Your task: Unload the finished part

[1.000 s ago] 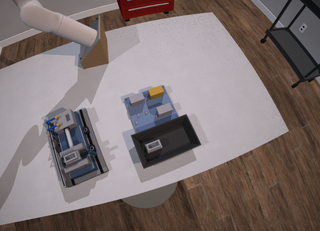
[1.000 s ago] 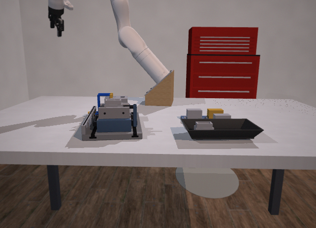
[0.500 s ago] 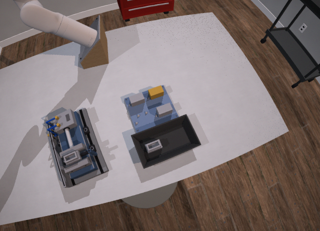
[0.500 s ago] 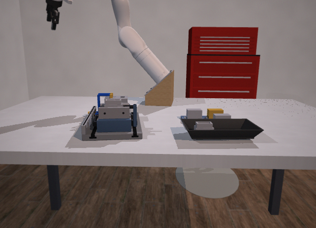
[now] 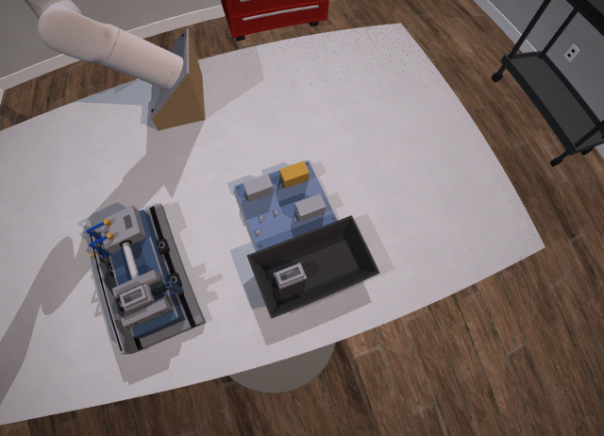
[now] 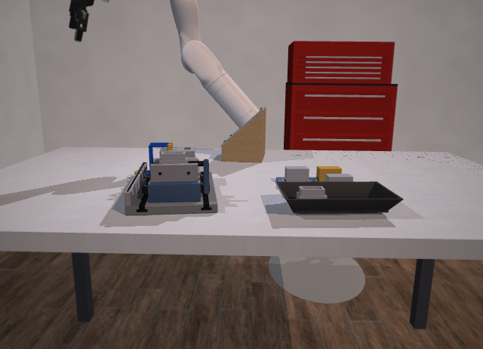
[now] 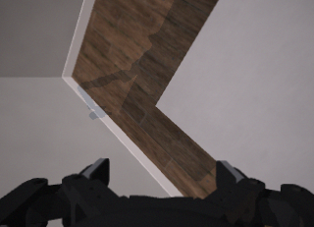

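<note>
The finished part (image 5: 132, 295), a grey block with a pocket on top, sits clamped between the jaws of the vise (image 5: 139, 280) at the table's front left; the vise also shows in the side view (image 6: 171, 183). The black outfeed tray (image 5: 312, 264) lies to its right and holds one pocketed block (image 5: 290, 276) at its left end. My gripper (image 6: 78, 25) is open and empty, high above the table's left end, far from the vise. In the wrist view the fingers stand wide apart over the table corner and the floor.
A blue fixture plate (image 5: 285, 197) with two grey blocks and a yellow block (image 5: 294, 174) stands behind the tray. The arm's wooden wedge base (image 5: 177, 90) is at the back left. A red tool chest (image 6: 339, 95) stands behind the table, a black cart (image 5: 561, 65) at the right.
</note>
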### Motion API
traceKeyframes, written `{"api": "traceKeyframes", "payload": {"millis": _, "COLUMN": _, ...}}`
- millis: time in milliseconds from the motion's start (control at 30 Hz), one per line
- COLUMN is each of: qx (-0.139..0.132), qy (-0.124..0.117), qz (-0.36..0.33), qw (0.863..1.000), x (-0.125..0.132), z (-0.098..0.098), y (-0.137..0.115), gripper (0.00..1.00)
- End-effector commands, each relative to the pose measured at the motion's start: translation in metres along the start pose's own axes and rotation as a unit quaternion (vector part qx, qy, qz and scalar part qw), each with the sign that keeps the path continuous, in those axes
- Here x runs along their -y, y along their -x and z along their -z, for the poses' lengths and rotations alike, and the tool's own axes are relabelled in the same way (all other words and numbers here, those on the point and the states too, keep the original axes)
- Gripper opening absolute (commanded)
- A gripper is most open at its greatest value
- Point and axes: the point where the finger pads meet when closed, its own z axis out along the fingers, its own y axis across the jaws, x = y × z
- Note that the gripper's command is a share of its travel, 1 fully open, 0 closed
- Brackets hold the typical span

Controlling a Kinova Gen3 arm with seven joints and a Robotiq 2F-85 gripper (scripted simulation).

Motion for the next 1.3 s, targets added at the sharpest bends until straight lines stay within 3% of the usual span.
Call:
{"api": "traceKeyframes", "payload": {"millis": 0, "qx": 0.0, "qy": -0.001, "qz": -0.001, "qw": 1.0, "x": 0.001, "z": 0.0, "y": 0.0, "gripper": 1.0}}
{"api": "traceKeyframes", "payload": {"millis": 67, "qx": 0.009, "qy": 0.002, "qz": -0.011, "qw": 1.0, "x": -0.007, "z": 0.009, "y": 0.007, "gripper": 1.0}}
{"api": "traceKeyframes", "payload": {"millis": 233, "qx": 0.009, "qy": 0.002, "qz": -0.011, "qw": 1.0, "x": -0.007, "z": 0.009, "y": 0.007, "gripper": 1.0}}
{"api": "traceKeyframes", "payload": {"millis": 267, "qx": 0.018, "qy": 0.005, "qz": -0.021, "qw": 1.0, "x": -0.015, "z": 0.017, "y": 0.013, "gripper": 1.0}}
{"api": "traceKeyframes", "payload": {"millis": 433, "qx": 0.018, "qy": 0.005, "qz": -0.021, "qw": 1.0, "x": -0.015, "z": 0.017, "y": 0.013, "gripper": 1.0}}
{"api": "traceKeyframes", "payload": {"millis": 467, "qx": 0.028, "qy": 0.008, "qz": -0.031, "qw": 0.999, "x": -0.024, "z": 0.026, "y": 0.019, "gripper": 1.0}}
{"api": "traceKeyframes", "payload": {"millis": 733, "qx": 0.028, "qy": 0.008, "qz": -0.031, "qw": 0.999, "x": -0.024, "z": 0.026, "y": 0.019, "gripper": 1.0}}
{"api": "traceKeyframes", "payload": {"millis": 767, "qx": 0.037, "qy": 0.012, "qz": -0.041, "qw": 0.998, "x": -0.034, "z": 0.035, "y": 0.025, "gripper": 1.0}}
{"api": "traceKeyframes", "payload": {"millis": 933, "qx": 0.037, "qy": 0.012, "qz": -0.041, "qw": 0.998, "x": -0.034, "z": 0.035, "y": 0.025, "gripper": 1.0}}
{"api": "traceKeyframes", "payload": {"millis": 967, "qx": 0.046, "qy": 0.016, "qz": -0.05, "qw": 0.998, "x": -0.044, "z": 0.044, "y": 0.032, "gripper": 1.0}}
{"api": "traceKeyframes", "payload": {"millis": 1167, "qx": 0.046, "qy": 0.016, "qz": -0.05, "qw": 0.998, "x": -0.044, "z": 0.044, "y": 0.032, "gripper": 1.0}}
{"api": "traceKeyframes", "payload": {"millis": 1200, "qx": 0.055, "qy": 0.021, "qz": -0.06, "qw": 0.996, "x": -0.056, "z": 0.054, "y": 0.038, "gripper": 1.0}}
{"api": "traceKeyframes", "payload": {"millis": 1267, "qx": 0.055, "qy": 0.021, "qz": -0.06, "qw": 0.996, "x": -0.056, "z": 0.054, "y": 0.038, "gripper": 1.0}}
